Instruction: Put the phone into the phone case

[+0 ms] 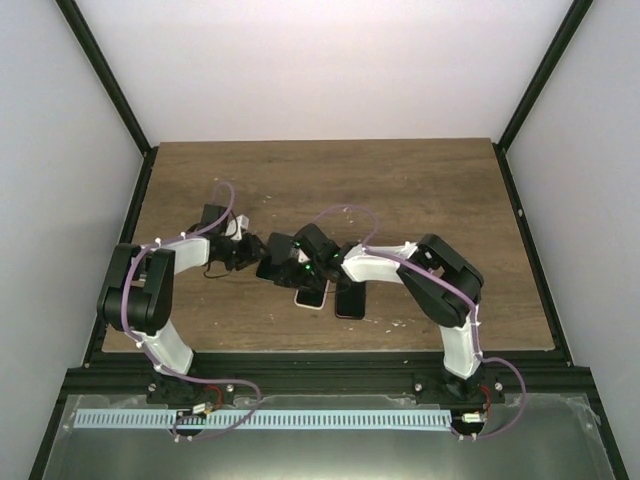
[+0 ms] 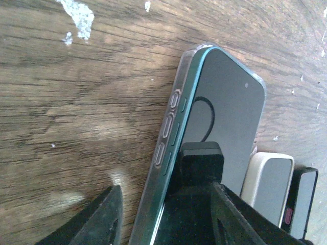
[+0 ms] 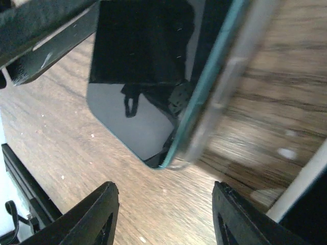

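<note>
A teal phone [image 2: 230,102] with a dark screen lies in a clear phone case [image 2: 171,127] on the wooden table. My left gripper [image 2: 158,173] straddles the phone's long edge. One finger [image 2: 202,163] rests on the screen and the other [image 2: 102,219] is on the table side, just apart from the case. In the right wrist view the phone's corner [image 3: 138,127] and the case edge [image 3: 225,97] show, with a slight gap between them. My right gripper [image 3: 164,194] is open and empty just off that corner. In the top view both grippers, left [image 1: 250,258] and right [image 1: 295,265], meet mid-table and partly hide the phone.
A white-edged phone [image 1: 312,297] and a black phone [image 1: 350,300] lie side by side just in front of the grippers; they also show in the left wrist view [image 2: 268,178] [image 2: 301,199]. Black frame posts border the table [image 1: 400,180].
</note>
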`<state>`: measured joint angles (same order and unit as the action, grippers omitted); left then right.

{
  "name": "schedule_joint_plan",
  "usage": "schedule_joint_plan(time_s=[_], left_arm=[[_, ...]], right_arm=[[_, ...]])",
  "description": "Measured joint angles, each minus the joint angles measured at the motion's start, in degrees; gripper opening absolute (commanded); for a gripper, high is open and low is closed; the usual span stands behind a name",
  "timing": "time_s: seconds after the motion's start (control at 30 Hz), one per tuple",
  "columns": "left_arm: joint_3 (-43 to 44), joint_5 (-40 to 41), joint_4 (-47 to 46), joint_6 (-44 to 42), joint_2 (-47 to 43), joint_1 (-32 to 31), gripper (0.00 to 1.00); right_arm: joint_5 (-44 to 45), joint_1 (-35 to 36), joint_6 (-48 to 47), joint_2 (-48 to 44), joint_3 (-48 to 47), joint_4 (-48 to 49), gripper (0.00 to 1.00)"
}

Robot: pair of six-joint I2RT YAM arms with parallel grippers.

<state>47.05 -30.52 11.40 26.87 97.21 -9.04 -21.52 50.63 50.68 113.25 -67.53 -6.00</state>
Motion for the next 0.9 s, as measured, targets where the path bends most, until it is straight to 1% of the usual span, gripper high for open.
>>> schedule_joint_plan(time_s=[0.1,0.2,0.3,0.37,0.43,0.5,0.67,0.83,0.9], left_arm=[[-0.7,-0.5,-0.9,0.4,-0.1,-0.3,0.42],[-1.0,-1.0,-1.1,1.3,-0.1,-1.6,0.40],[-1.0,-1.7,-1.3,2.1,-0.3,-2.7,0.40],[-1.0,-1.9,-1.2,2.8,-0.9,-3.0,0.41],[-1.0,-2.1,-1.2,3.0,-1.5,-3.1,0.43],[-0.6,-2.0,-0.5,3.0,-1.9,-3.0,0.44],[0.5,-1.1,0.7,2.3,-1.9,-1.6,0.44],[0.4,-0.5,1.2,1.2,-1.9,-0.7,0.42],[0.2,-1.3,0.8,1.1,-1.9,-0.9,0.40]], right_arm=[[1.6,-1.3,0.3,-2.1,2.7,0.2,0.48],[2.7,-3.4,0.4,-3.9,5.2,0.9,0.47],[3.5,-5.1,-0.2,-4.7,6.2,1.7,0.46],[3.6,-5.6,-0.8,-4.6,6.2,1.9,0.43],[3.6,-5.8,-1.4,-4.3,5.8,1.7,0.37],[4.0,-5.9,-2.0,-3.1,4.7,1.4,0.31],[3.9,-5.9,-3.5,-0.1,1.2,1.4,0.26],[4.2,-5.9,-4.4,2.1,-1.7,1.3,0.13],[4.2,-6.1,-4.8,2.6,-2.3,1.4,0.09]])
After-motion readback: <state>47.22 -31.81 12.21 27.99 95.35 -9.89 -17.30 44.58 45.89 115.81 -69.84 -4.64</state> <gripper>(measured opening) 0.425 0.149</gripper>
